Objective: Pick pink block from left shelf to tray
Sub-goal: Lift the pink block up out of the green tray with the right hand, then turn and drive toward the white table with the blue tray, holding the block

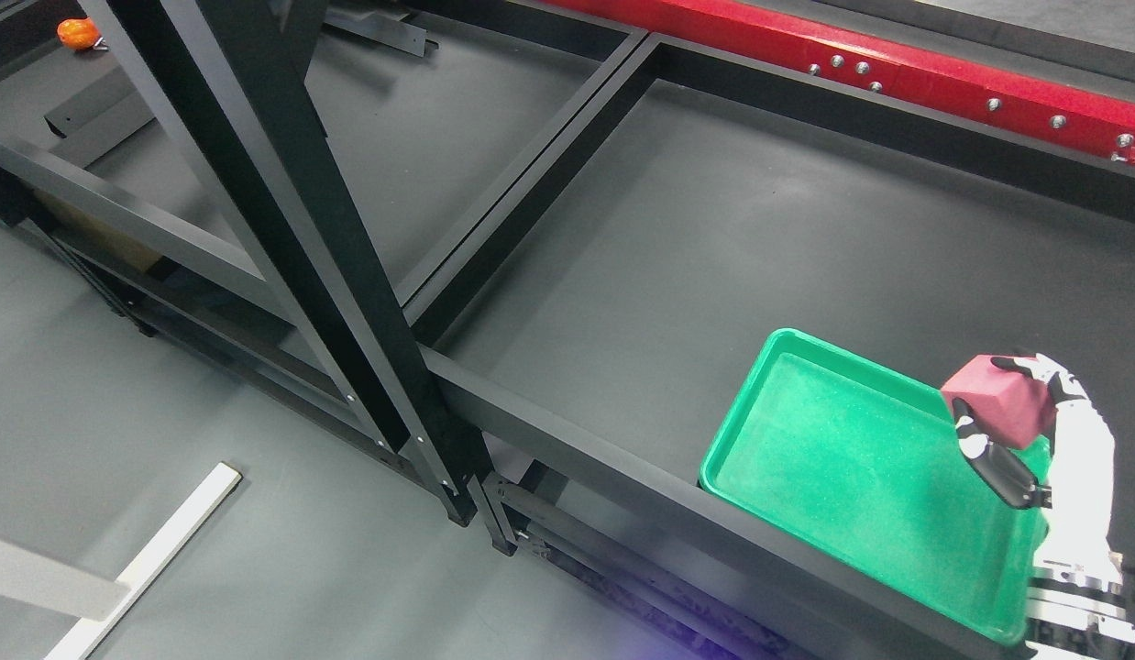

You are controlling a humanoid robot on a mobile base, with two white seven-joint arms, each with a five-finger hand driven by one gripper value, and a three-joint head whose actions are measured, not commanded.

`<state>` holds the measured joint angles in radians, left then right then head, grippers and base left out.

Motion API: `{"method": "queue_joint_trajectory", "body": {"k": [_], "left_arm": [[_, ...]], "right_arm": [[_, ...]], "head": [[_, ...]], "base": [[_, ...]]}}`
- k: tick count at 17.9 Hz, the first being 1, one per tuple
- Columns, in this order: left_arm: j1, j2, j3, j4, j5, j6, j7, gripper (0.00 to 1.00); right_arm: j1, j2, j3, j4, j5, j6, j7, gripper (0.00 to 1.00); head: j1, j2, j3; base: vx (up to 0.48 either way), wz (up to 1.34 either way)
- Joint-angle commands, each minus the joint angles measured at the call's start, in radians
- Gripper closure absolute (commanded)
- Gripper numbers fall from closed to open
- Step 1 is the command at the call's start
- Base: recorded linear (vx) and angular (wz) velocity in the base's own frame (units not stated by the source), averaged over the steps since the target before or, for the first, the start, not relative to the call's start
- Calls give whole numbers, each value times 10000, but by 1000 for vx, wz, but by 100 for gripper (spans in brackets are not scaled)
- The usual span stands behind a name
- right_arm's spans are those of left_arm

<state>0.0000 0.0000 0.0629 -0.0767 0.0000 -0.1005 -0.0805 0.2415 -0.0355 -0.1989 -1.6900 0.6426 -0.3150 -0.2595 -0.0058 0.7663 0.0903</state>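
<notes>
You had the right hand wrapped around the pink block, fingers and thumb clamped on its sides, holding it just above the right edge of the green tray. By my reading the pick and the carry were done; you only had to lower the block and let go. The left arm was out of view.
</notes>
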Motion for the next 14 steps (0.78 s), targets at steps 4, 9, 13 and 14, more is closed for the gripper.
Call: {"method": "queue_joint_trajectory", "body": {"k": [4,9,13,14], "left_arm": [[92,175,0,0,-15,-8,8,0],[92,175,0,0,-15,-8,8,0],[92,175,0,0,-15,-8,8,0],[92,175,0,0,-15,-8,8,0]], "right_arm": [[163,180,-650,-326,-351,-71,-44,95],[178,180,-634,-326,-351,-71,-44,95],[178,180,-634,-326,-351,-71,-44,95],[178,180,-619,-326,-351,-56,-44,95]], "head": [[0,0,0],[0,0,0],[0,0,0],[0,0,0]], "base": [[-8,13],[-26,40],[-48,105],[-64,177]]}}
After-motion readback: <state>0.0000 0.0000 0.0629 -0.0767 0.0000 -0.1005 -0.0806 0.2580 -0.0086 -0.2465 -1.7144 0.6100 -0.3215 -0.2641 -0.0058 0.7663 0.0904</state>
